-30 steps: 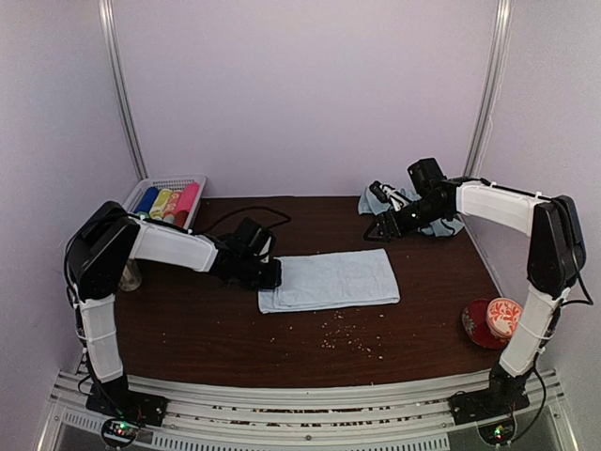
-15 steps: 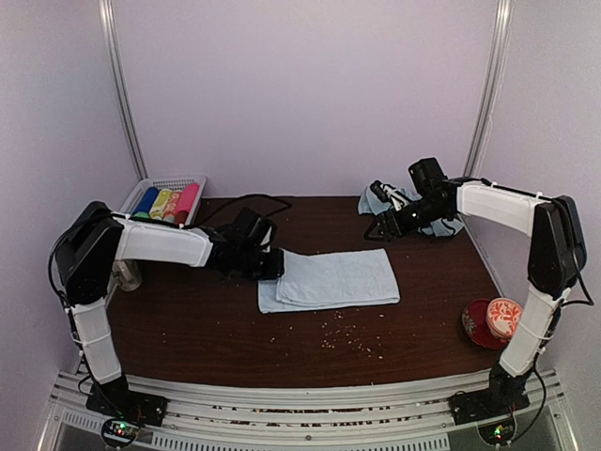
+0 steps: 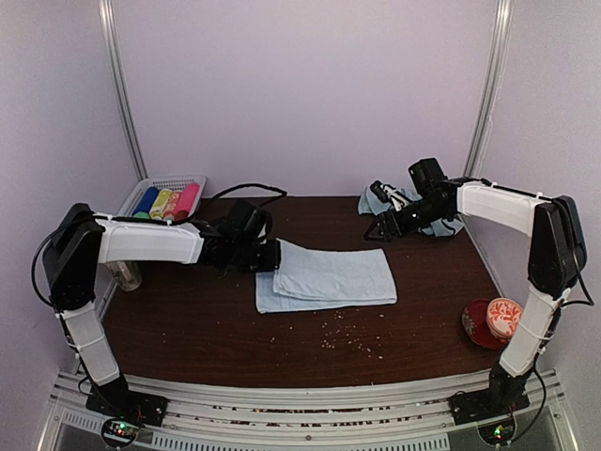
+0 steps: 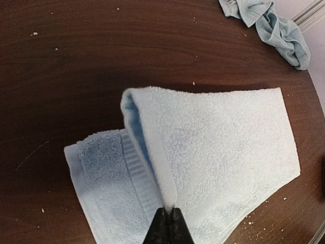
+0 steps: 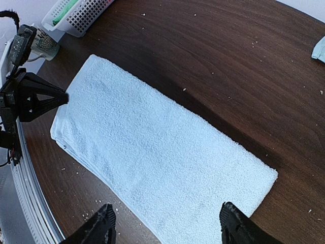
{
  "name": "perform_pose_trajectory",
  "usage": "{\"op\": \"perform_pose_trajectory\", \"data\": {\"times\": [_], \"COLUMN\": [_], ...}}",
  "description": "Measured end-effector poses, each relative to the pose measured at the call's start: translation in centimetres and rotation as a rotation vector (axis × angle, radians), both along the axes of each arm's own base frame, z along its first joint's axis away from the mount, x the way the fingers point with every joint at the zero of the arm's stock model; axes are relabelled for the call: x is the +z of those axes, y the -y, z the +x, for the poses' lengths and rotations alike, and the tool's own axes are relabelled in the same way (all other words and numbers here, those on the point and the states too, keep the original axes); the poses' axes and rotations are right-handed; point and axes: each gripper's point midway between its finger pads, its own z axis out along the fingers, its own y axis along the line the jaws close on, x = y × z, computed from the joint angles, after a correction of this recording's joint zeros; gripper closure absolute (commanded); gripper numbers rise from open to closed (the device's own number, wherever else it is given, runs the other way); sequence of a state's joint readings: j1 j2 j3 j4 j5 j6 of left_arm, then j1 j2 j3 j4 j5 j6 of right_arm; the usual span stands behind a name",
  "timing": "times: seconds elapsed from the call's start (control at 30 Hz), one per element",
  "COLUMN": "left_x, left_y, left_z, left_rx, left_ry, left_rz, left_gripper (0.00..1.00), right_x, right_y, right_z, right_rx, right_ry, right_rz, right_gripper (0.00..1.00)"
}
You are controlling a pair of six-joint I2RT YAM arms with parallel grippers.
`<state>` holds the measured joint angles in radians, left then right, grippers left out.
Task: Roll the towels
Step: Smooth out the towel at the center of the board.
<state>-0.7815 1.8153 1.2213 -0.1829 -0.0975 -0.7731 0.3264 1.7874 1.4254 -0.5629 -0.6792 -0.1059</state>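
Note:
A pale light-blue towel [image 3: 329, 277] lies folded at the table's middle. My left gripper [image 3: 272, 256] is shut on its left end and holds that end lifted and curled over the lower layer. The left wrist view shows the pinched edge at my fingertips [image 4: 170, 216] and the towel [image 4: 223, 147] spreading away. A second pale blue towel [image 3: 404, 200] lies crumpled at the back right, also in the left wrist view [image 4: 277, 30]. My right gripper [image 3: 380, 230] hovers open and empty in front of it. Its wrist view looks down on the flat towel [image 5: 152, 152] between its spread fingers [image 5: 170, 223].
A white basket [image 3: 131, 194] with bright coloured rolls stands at the back left, also in the right wrist view [image 5: 81, 15]. A red dish [image 3: 481, 324] sits at the right front. A small jar [image 3: 127, 275] stands at the left edge. Crumbs [image 3: 347, 338] lie in front of the towel.
My left gripper has lifted the towel's left end straight up, folding it over. The right arm has not moved.

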Motion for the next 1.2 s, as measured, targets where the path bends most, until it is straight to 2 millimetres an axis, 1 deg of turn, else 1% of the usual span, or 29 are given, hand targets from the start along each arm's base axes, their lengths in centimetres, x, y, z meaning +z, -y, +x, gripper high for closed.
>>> {"op": "perform_pose_trajectory", "data": {"times": [0.27, 0.47, 0.67, 0.77, 0.9, 1.03, 1.2], "left_x": [0.8, 1.8, 4.5, 5.8, 6.6, 7.0, 8.6], "left_y": [0.1, 0.7, 2.1, 2.3, 2.0, 1.8, 2.0], "left_z": [-0.6, -1.3, -1.6, -1.7, -1.8, -1.7, -1.4], "left_rx": [0.011, 0.01, 0.008, 0.014, 0.03, 0.042, 0.054], "left_ry": [0.032, 0.067, 0.124, 0.149, 0.169, 0.178, 0.201], "left_rz": [0.025, 0.036, 0.03, 0.027, 0.034, 0.048, 0.047], "left_gripper": [1.0, 1.0, 1.0, 1.0, 1.0, 1.0, 1.0], "right_x": [-0.1, -0.2, -0.4, -0.5, -0.7, -0.8, -0.9], "right_y": [0.0, 0.1, 0.6, 0.8, 1.2, 1.5, 1.7], "right_z": [0.1, 0.1, 0.6, 0.8, 1.1, 1.3, 1.5], "right_rx": [-0.003, -0.007, -0.035, -0.048, -0.064, -0.082, -0.09], "right_ry": [0.003, 0.005, 0.015, 0.022, 0.028, 0.035, 0.039], "right_rz": [-0.002, -0.008, -0.033, -0.048, -0.067, -0.088, -0.098], "right_gripper": [0.29, 0.28, 0.25, 0.2, 0.17, 0.16, 0.15]}}
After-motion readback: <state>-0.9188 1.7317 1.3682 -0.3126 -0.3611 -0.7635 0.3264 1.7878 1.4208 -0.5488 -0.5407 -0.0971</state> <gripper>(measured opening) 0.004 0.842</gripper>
